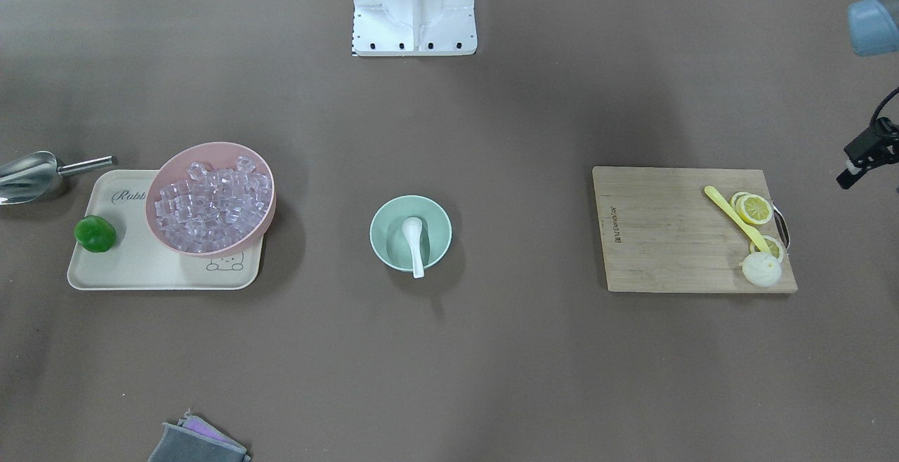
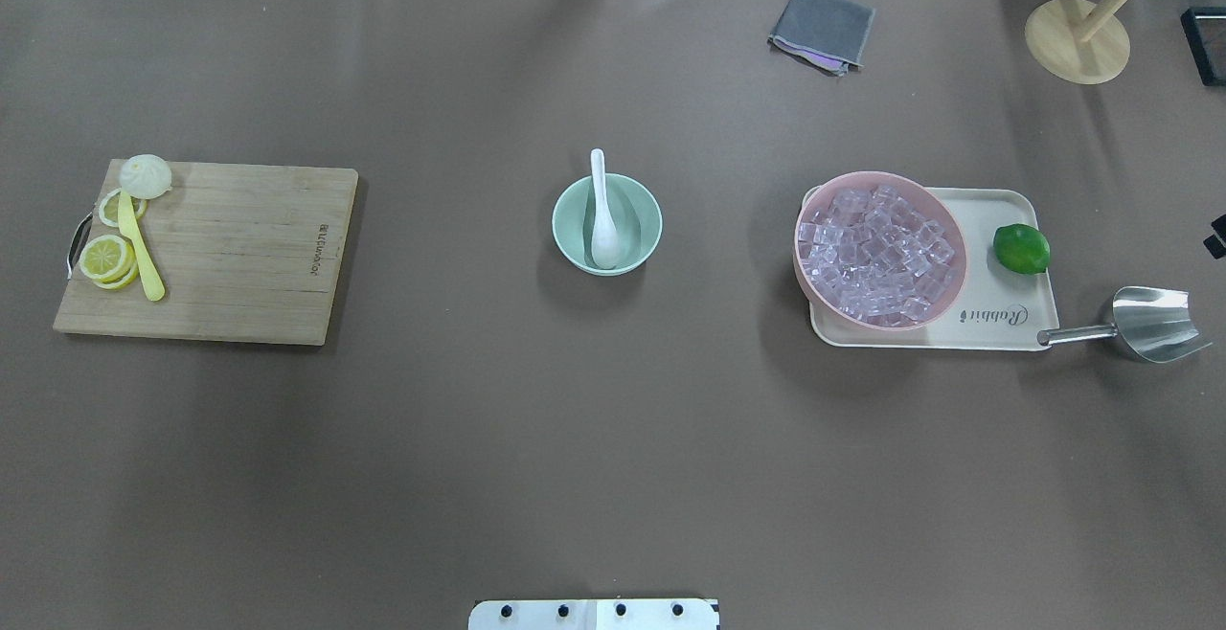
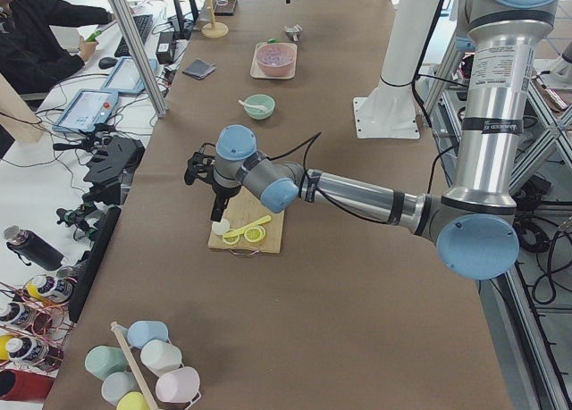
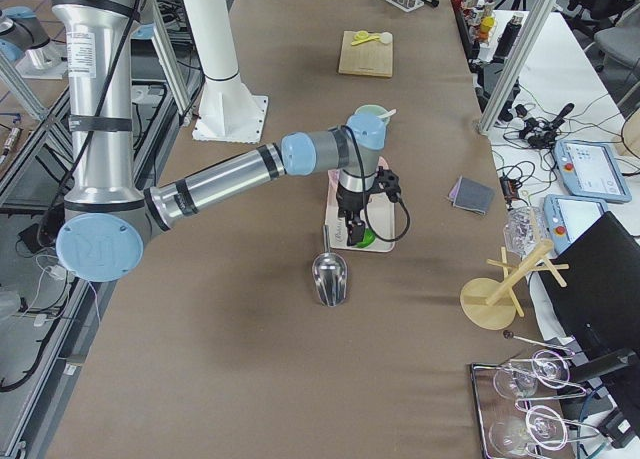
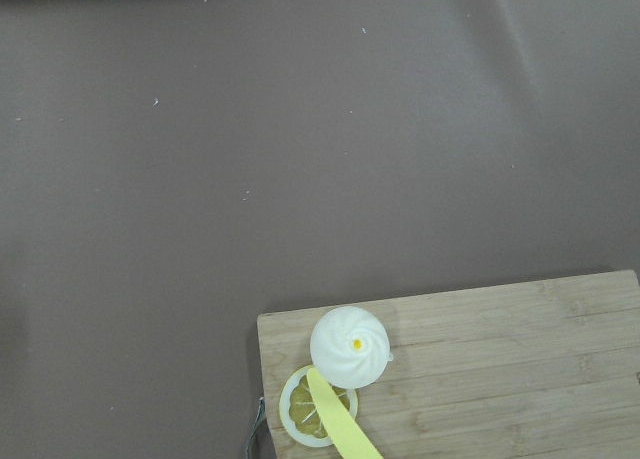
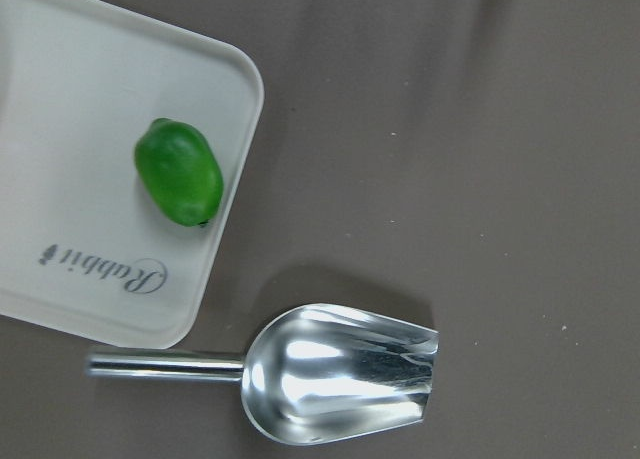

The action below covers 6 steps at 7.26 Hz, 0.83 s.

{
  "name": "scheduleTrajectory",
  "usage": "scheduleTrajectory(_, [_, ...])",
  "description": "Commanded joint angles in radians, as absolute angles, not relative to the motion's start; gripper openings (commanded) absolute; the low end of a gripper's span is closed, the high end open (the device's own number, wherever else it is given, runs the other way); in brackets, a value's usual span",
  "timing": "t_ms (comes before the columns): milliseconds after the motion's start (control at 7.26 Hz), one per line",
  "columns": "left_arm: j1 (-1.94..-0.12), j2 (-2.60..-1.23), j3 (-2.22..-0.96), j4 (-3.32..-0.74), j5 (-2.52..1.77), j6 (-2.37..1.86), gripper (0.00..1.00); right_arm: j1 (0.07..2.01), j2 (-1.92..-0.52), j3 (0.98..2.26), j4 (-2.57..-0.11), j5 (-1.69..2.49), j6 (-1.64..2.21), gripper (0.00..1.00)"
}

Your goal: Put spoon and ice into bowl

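The white spoon (image 1: 414, 237) lies in the mint-green bowl (image 1: 376, 234) at the table's middle, scoop down and handle over the rim; both also show in the overhead view, spoon (image 2: 601, 218) and bowl (image 2: 648, 220). The ice (image 1: 211, 206) fills the pink bowl (image 1: 211, 146), which rests on a cream tray (image 1: 140, 269). My left gripper (image 3: 218, 200) hangs above the cutting board's outer end. My right gripper (image 4: 352, 227) hangs above the tray's outer end by the lime. Neither wrist view shows fingers, so I cannot tell whether either is open or shut.
A steel scoop (image 6: 340, 374) lies on the table beside the tray, next to a green lime (image 6: 180, 172). The wooden cutting board (image 1: 667, 237) holds a yellow utensil (image 1: 734, 218), lemon slices and a white bun (image 5: 350, 346). A grey cloth (image 2: 822, 27) and a wooden stand (image 2: 1078, 36) sit at the far edge.
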State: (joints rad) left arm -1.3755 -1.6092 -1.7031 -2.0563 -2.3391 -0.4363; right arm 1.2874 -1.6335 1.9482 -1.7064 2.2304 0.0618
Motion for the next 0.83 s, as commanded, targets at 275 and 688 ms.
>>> scheduleTrajectory(275, [-1.471, -1.526, -1.690, -1.990, -2.347, -0.209, 0.98, 1.400, -1.630, 1.712, -1.577, 2.261, 0.049, 1.00])
scheduleTrajectory(688, [-1.488, -1.460, -1.689, -1.973, -2.342, -0.209, 0.98, 1.477, -1.704, 1.707, -1.575, 2.399, 0.040, 1.00])
